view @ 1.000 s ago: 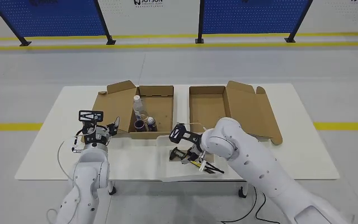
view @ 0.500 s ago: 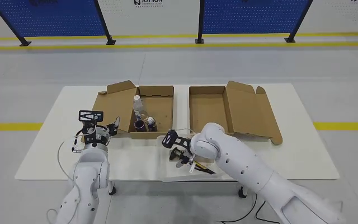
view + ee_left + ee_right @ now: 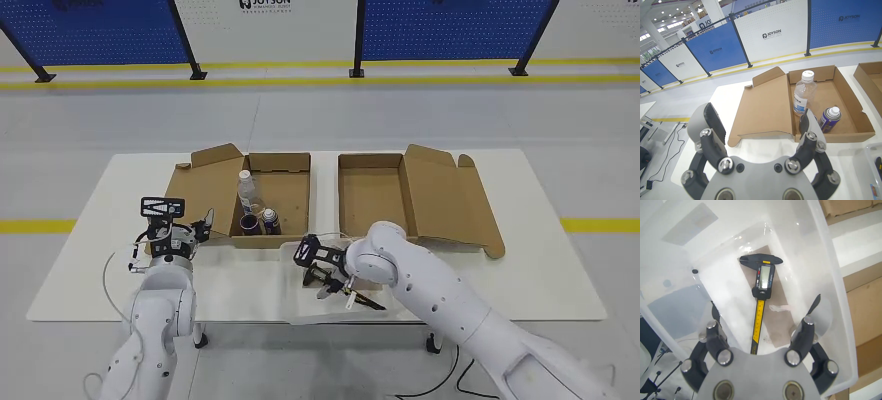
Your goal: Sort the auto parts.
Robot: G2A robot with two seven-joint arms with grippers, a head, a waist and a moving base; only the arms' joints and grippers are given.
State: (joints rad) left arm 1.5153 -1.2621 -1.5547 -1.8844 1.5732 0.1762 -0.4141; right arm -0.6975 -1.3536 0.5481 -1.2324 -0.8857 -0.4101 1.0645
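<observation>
Overhead, the right arm is hanging over the clear bin (image 3: 295,300) at the near edge of the surface (image 3: 85,270), where the caliper (image 3: 360,298) is lying. The left box (image 3: 285,168) is holding a bottle (image 3: 246,190) and a spray can (image 3: 270,218), and the right box (image 3: 372,200) is sitting beside it.

Left wrist view — the left jaws are standing open, gripping nothing, near the left box.

Right wrist view — the right jaws are gaping wide above the caliper (image 3: 763,279), with its yellow beam running between them. The descent is likely calling for care: staying clear of the bin's wall, centring on the beam just behind the display, and closing only once low enough, since the beam is looking thin and lying flat.
</observation>
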